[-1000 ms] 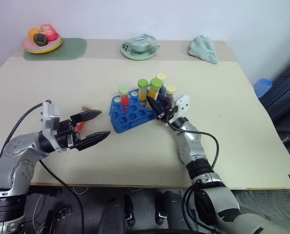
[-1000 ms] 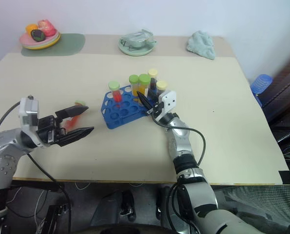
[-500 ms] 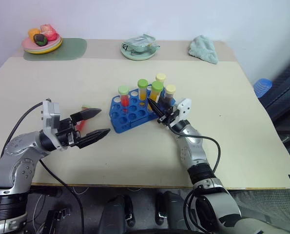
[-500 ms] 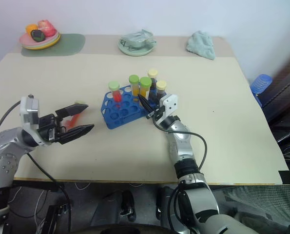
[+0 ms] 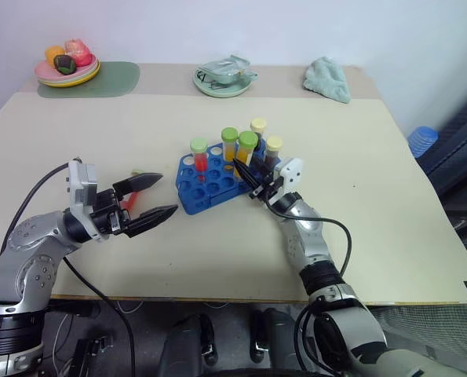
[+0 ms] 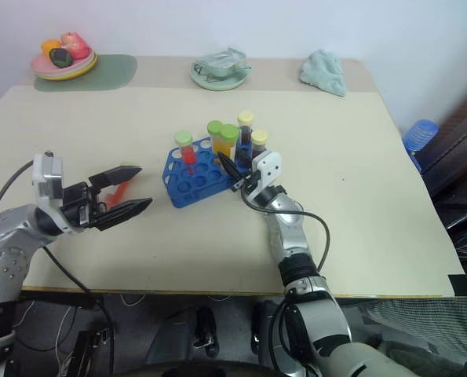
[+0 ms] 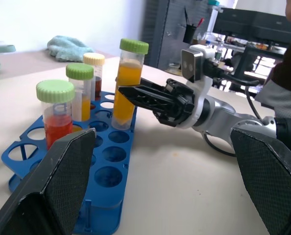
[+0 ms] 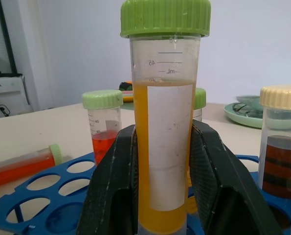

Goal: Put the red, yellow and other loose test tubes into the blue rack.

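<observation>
Right gripper (image 5: 247,174) jaws clamp the yellow tube (image 8: 165,147) upright over the rack (image 5: 209,187); left gripper (image 5: 151,199) jaws gape wide.

Rack (image 7: 106,166) glossy blue plastic; tubes (image 8: 166,147) clear plastic (ribbed caps); fingers (image 8: 113,191) matt black; counter (image 5: 359,157) matt beige.

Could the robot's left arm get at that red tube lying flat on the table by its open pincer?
Probably yes. The left pincer stands open right beside the lying clear plastic tube of red liquid, with only bare tabletop around it; the blue plastic rack stands farther off.
</observation>
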### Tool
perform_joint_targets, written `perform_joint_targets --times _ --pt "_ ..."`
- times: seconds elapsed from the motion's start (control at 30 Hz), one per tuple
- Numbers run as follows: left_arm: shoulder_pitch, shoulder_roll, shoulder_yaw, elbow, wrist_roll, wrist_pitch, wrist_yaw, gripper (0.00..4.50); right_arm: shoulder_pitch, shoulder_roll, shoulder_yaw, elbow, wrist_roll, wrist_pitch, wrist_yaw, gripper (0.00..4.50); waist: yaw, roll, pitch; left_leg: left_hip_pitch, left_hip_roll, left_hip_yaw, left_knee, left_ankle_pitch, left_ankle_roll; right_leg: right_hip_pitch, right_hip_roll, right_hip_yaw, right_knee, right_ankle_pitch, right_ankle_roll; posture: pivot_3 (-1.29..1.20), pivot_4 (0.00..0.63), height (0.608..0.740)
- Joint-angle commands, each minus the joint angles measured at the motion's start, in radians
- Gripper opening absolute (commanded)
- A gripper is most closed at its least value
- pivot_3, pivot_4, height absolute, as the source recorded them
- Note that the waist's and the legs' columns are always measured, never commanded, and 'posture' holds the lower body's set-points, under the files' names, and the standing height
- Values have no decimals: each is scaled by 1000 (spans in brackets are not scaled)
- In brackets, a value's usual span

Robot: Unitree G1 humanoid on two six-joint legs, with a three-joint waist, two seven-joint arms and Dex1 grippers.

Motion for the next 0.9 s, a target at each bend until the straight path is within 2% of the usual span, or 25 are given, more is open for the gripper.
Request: perform_joint_targets --times 0.03,0.6,0.67,0.73,0.77,0.9 --pt "6 7 19 -35 -9 -5 5 4500 -5 -13 -8 35 -5 -3 -3 824 0 0 0 0 0 0 0 0 0 0 0 0 0 0 0 0 150 740" --pt "-12 -13 -3 -19 1 -15 5 4500 49 -50 -8 -21 -2 11 2 824 3 0 0 0 0 0 0 0 0 0 0 0 0 0 0 0 150 740" --pt "-15 -14 -5 -17 1 -15 5 4500 45 -46 -7 -32 31 50 38 824 3 0 0 0 0 0 0 0 0 0 0 0 0 0 0 0 150 740" --pt "-16 -17 -7 -18 1 -14 7 4500 41 -42 -9 -48 44 60 42 1842 3 0 0 0 0 0 0 0 0 0 0 0 0 0 0 0 150 740" --pt "-15 -19 -8 -20 0 -13 9 4500 38 -44 -5 -51 28 41 33 2140 3 0 0 0 0 0 0 0 0 0 0 0 0 0 0 0 150 740" --pt "-5 -29 -5 -30 -5 -11 23 4500 32 -56 11 -47 -85 -85 -67 4129 2 0 0 0 0 0 0 0 0 0 0 0 0 0 0 0 150 740"
